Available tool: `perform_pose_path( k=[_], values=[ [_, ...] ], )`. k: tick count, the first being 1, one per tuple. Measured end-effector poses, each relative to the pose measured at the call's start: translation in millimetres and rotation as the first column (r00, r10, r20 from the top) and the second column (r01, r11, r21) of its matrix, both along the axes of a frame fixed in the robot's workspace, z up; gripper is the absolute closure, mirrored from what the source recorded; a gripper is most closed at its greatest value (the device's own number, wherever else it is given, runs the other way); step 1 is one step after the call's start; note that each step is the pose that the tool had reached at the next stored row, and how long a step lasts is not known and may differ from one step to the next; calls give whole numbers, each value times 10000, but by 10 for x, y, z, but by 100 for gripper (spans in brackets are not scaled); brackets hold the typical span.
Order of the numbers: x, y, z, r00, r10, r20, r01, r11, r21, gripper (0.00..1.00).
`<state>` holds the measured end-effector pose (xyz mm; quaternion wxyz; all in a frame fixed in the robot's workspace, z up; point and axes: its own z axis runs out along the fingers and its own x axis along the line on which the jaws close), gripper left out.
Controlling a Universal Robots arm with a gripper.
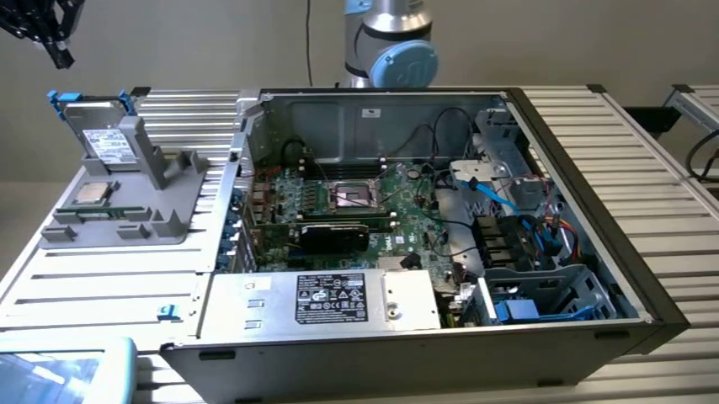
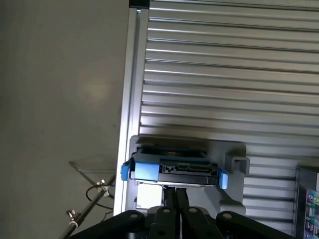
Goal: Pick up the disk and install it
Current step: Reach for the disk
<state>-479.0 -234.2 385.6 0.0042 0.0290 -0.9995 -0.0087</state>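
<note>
Ribbed silver metal desk (image 2: 224,74) lies below my black hand (image 2: 175,193), which is clenched on nothing and hangs just above the flat silver-grey disk in its bright blue plastic frame (image 2: 172,171). That disk stands upright in a grey plastic holder (image 2: 237,162), well apart from the open black-edged computer case (image 1: 393,353). I judge nothing is done yet: both pickup and installing are left. The exterior view cuts my hand off at its corner, and I cannot tell which bay takes the disk.

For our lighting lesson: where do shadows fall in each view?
Exterior view: even light on the slatted table, the computer case shaded inside. Wrist view: soft shadow on the slats beside the disk; the gripper is a dark silhouette.
</note>
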Motion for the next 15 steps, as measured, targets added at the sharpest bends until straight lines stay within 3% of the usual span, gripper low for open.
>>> perform_pose_path(
  k=[15],
  values=[
    [-158, 87, -41, 10000, -1, -9, 1, 10000, -2, 89]
  ],
)
